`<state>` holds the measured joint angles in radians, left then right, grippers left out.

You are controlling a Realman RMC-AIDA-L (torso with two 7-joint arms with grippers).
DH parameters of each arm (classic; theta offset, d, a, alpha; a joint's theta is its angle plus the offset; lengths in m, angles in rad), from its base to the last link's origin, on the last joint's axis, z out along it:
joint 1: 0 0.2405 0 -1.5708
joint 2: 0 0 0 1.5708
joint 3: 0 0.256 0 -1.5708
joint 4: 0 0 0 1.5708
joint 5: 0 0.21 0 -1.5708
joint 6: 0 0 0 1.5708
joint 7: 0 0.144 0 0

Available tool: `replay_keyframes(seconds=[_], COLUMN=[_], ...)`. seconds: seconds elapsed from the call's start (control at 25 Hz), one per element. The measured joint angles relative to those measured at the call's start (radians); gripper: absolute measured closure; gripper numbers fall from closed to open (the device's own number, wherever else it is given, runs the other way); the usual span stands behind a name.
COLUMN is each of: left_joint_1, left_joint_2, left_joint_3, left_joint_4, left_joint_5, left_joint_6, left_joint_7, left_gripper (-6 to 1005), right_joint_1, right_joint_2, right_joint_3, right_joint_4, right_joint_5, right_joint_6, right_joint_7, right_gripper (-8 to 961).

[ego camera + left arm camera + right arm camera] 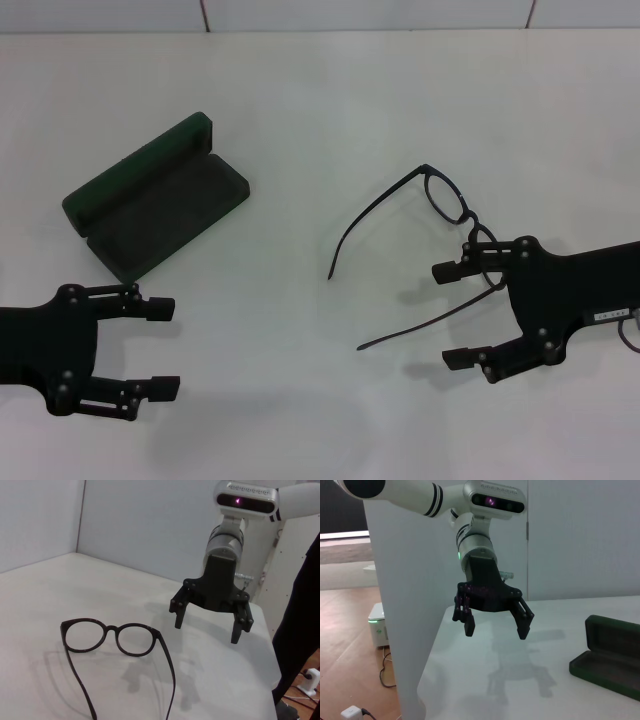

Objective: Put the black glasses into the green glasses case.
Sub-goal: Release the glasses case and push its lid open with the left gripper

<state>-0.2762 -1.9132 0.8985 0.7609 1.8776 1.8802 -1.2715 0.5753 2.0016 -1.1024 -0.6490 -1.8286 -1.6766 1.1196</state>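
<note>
Two grippers sit over the white table [300, 420], both nearest the robot. The left gripper [165, 345] hovers at the near left with fingers spread apart and nothing between them; its arm is cut off by the head view's left edge. In the right wrist view it [495, 625] hangs above the table's edge, released, casting a shadow below.

The right gripper [458, 315] is at the near right, fingers parted, holding nothing. Its upper finger overlaps the near lens of the black glasses [440, 215] in the head view; whether it touches the frame cannot be told. In the left wrist view it [207, 625] hangs above the table just behind the glasses [117, 640], apart from them.

The glasses lie unfolded on the table, right of centre, temples pointing toward the robot's left; the near lens is partly hidden behind the right gripper.

Farther off, left of centre, the green glasses case [160, 200] lies open, its lid raised at the back and its lining bare. It stands well apart from the glasses. In the right wrist view the case [610, 655] is cut off by the picture's edge.
</note>
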Motion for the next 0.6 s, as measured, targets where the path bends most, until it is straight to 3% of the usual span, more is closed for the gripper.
replay_keyframes(seconds=[0.44,0.6], left_joint_1=[0.000,-0.012], left_joint_2=[0.000,-0.009], left_joint_3=[-0.002,-0.049], left_joint_4=[0.000,0.000], left_joint_5=[0.000,-0.011], left_joint_6=[-0.002,-0.003], left_joint_7=[-0.003,-0.095], left_gripper=[164,173], right_joint_1=[0.000,-0.005], right_joint_2=[0.001,0.002], right_joint_3=[0.004,0.008], right_joint_4=[0.000,0.000], right_joint_5=[0.000,0.002], right_joint_6=[0.000,0.000], right_joint_7=[0.002,0.002], right_gripper=[83,84])
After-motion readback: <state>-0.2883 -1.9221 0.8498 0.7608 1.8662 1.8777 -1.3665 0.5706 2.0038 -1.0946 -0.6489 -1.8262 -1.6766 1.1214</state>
